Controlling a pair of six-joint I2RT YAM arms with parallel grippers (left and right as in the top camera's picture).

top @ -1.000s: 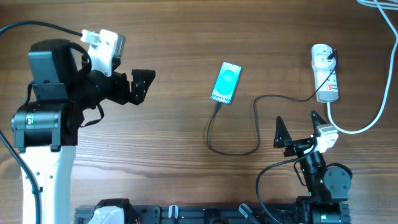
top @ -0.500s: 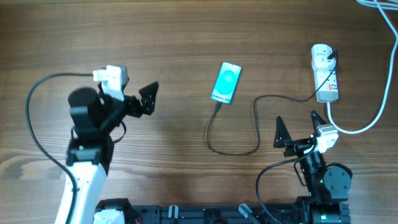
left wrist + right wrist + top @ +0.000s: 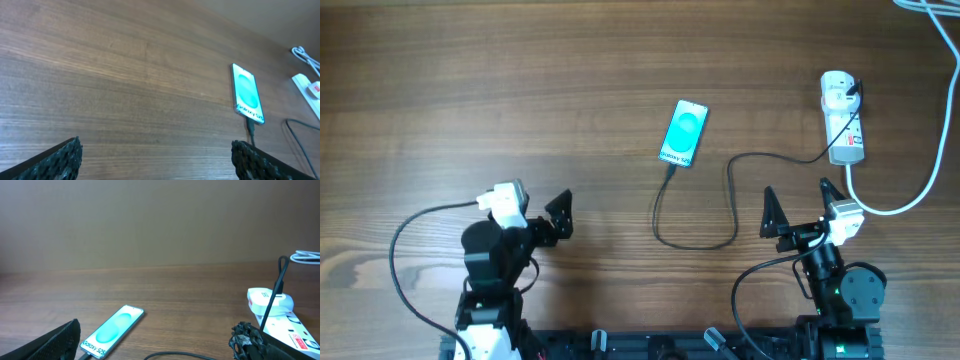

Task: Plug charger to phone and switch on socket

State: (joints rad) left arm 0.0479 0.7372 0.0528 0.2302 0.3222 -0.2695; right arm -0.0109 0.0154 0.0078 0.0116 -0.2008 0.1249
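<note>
Your phone (image 3: 684,133) lies with the charger (image 3: 695,243) in its near end, the cable looping off to the socket (image 3: 842,130) on the phone's right. The left gripper (image 3: 558,215) and right gripper (image 3: 798,203) rest wide open and empty, well clear of the phone, likely because nothing needs holding.

Teal phone (image 3: 247,93) on wooden table (image 3: 125,75)

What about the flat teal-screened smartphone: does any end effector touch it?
No; the left end effector and right end effector both stand open, well away from the smartphone.
</note>
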